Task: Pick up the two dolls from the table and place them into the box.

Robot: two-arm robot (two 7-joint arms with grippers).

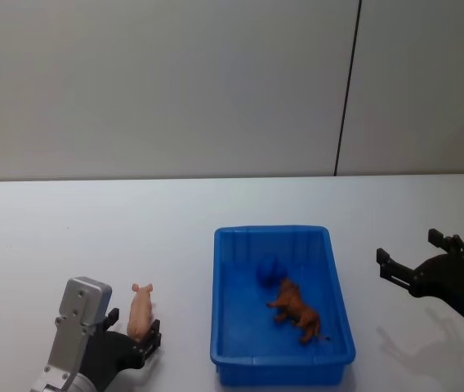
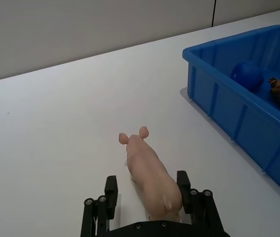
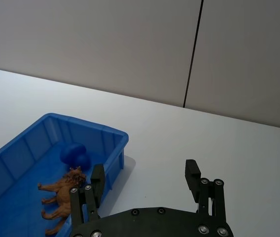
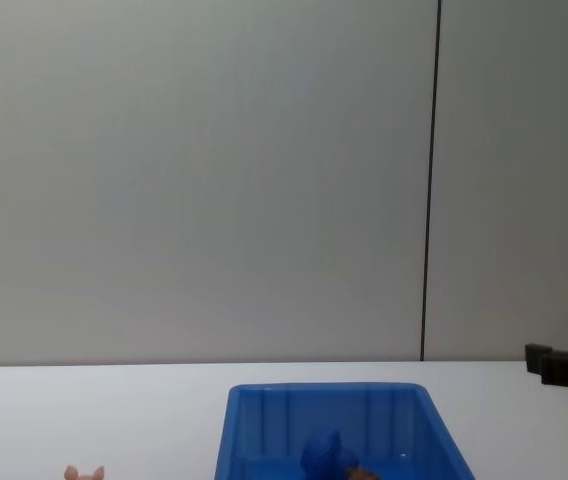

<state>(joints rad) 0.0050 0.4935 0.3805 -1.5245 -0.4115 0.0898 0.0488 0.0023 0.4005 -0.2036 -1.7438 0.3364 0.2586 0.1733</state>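
A pale pink pig doll (image 1: pixel 140 310) lies on the white table (image 1: pixel 52 237), left of the blue box (image 1: pixel 215 302). My left gripper (image 1: pixel 134 336) is open, its fingers standing on either side of the pig's rear (image 2: pixel 150 173); one finger (image 2: pixel 183 185) is at its flank and the other (image 2: pixel 110 190) stands apart. Inside the box lie a blue doll (image 1: pixel 269 269) and a reddish-brown furry doll (image 1: pixel 297 312). My right gripper (image 1: pixel 416 263) hovers open and empty over the table to the right of the box, its fingers (image 3: pixel 192 173) spread wide.
The box's near wall (image 2: pixel 228 113) lies a short way to the right of the pig. A grey wall with a dark vertical seam (image 1: pixel 346 90) rises behind the table's far edge. Bare tabletop surrounds the box.
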